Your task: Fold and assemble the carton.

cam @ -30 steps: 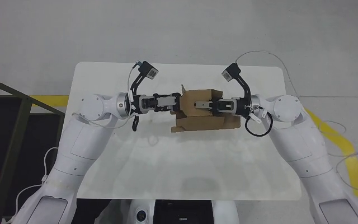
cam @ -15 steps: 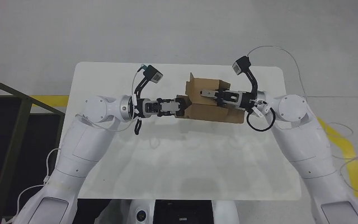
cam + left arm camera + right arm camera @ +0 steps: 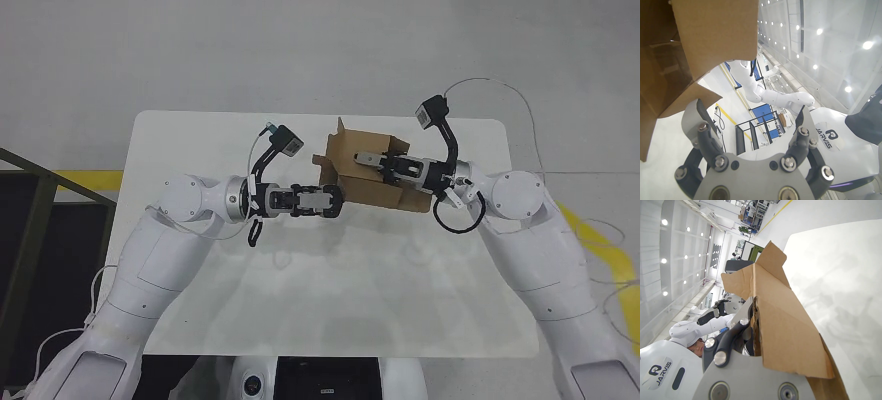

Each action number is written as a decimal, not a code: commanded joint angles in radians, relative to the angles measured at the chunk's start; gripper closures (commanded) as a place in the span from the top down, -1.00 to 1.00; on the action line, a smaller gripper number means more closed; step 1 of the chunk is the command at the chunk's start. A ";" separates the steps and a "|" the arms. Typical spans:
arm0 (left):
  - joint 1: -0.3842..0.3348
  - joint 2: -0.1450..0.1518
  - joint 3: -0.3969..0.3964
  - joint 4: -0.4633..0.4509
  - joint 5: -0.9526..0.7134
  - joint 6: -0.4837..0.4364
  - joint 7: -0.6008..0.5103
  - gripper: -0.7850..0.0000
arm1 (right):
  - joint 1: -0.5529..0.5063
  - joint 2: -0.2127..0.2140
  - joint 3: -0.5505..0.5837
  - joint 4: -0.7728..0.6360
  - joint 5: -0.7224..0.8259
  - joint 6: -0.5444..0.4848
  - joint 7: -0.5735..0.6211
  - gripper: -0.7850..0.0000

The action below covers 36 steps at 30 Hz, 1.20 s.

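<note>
Currently, work surface = 1 white table [image 3: 330,300] w/ rounded corners, on a grey floor [image 3: 300,50]; a yellow floor line [image 3: 592,228] runs beside it. Room overhead: rows of ceiling lights [image 3: 866,45]; a black rack [image 3: 753,132] stands farther off.

Container: brown carton [image 3: 375,185], over the table's far-middle area, tilted, flaps spread open. Interior shows bare cardboard walls. Its base is off the table.

My right gripper [image 3: 368,158] sits at the carton's right side, jaws pinched on one wall panel. My left gripper [image 3: 751,113] is at the carton's near-left corner, jaws spread wide. One flap tip lies just beside a finger [image 3: 703,113]; contact cannot be confirmed.

Count: 1 carton, 1 table, 2 grippers.
</note>
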 commanded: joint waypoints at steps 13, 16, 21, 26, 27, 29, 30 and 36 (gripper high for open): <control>-0.022 -0.008 0.018 0.035 0.003 -0.003 0.007 1.00 | 0.003 -0.016 -0.042 -0.003 -0.010 0.005 -0.015 -1.00; -0.023 -0.008 0.015 0.040 0.003 -0.004 0.012 1.00 | -0.004 -0.017 -0.041 -0.005 -0.011 0.004 -0.014 -1.00; -0.020 -0.009 0.012 0.038 -0.010 -0.003 0.011 1.00 | -0.021 -0.018 -0.040 -0.014 -0.014 0.002 -0.015 -1.00; -0.019 -0.009 0.011 0.037 -0.013 -0.001 0.007 1.00 | -0.024 -0.020 -0.040 -0.019 -0.013 0.006 -0.008 -1.00; -0.018 -0.009 0.011 0.037 -0.014 -0.001 0.006 1.00 | -0.023 -0.020 -0.040 -0.019 -0.014 0.006 -0.007 -1.00; -0.018 -0.010 0.012 0.037 -0.015 0.001 0.002 1.00 | -0.021 -0.021 -0.040 -0.019 -0.013 0.005 -0.006 -1.00; -0.017 -0.010 0.012 0.036 -0.015 0.002 -0.002 1.00 | -0.019 -0.022 -0.040 -0.019 -0.011 0.004 -0.004 -1.00; -0.015 -0.010 0.013 0.037 -0.012 0.005 -0.013 1.00 | -0.015 -0.024 -0.035 -0.006 -0.002 -0.006 0.008 -1.00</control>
